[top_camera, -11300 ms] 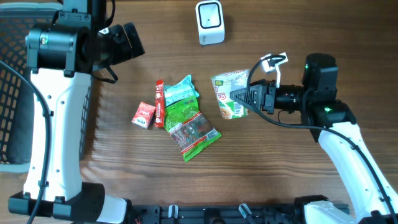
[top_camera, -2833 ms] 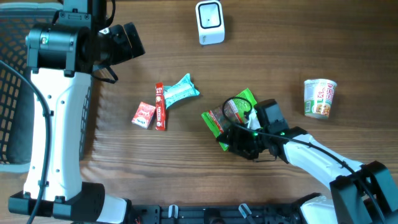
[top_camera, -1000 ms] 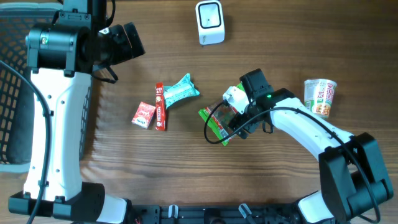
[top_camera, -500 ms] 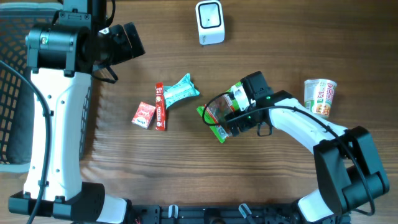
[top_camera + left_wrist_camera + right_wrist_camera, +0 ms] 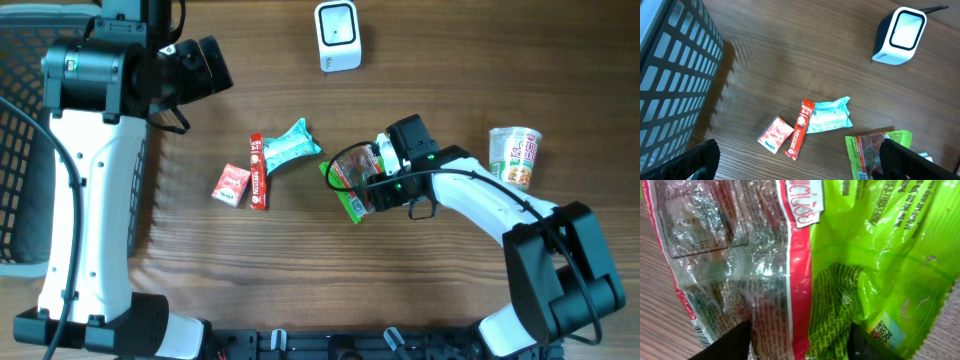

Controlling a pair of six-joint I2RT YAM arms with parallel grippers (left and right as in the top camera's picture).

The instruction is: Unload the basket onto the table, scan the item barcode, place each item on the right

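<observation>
The item is a green and red snack bag (image 5: 345,185) with a clear window, lying mid-table in the overhead view. My right gripper (image 5: 372,178) is on its right half. In the right wrist view the bag (image 5: 805,245) fills the frame and bunches between the two black fingers (image 5: 725,347), which press it from both sides. The white barcode scanner (image 5: 337,36) stands at the far edge, apart from the bag. My left gripper (image 5: 800,162) hangs open high over the table, holding nothing, with the bag (image 5: 867,152) below its right finger.
A teal packet (image 5: 292,147), a red Nescafe stick (image 5: 257,170) and a small red box (image 5: 231,185) lie left of the bag. A cup of noodles (image 5: 515,157) stands at the right. A dark mesh basket (image 5: 20,150) sits along the left edge.
My right gripper has closed in on the bag, and the bag has shifted slightly up under it. The left arm has not moved.
</observation>
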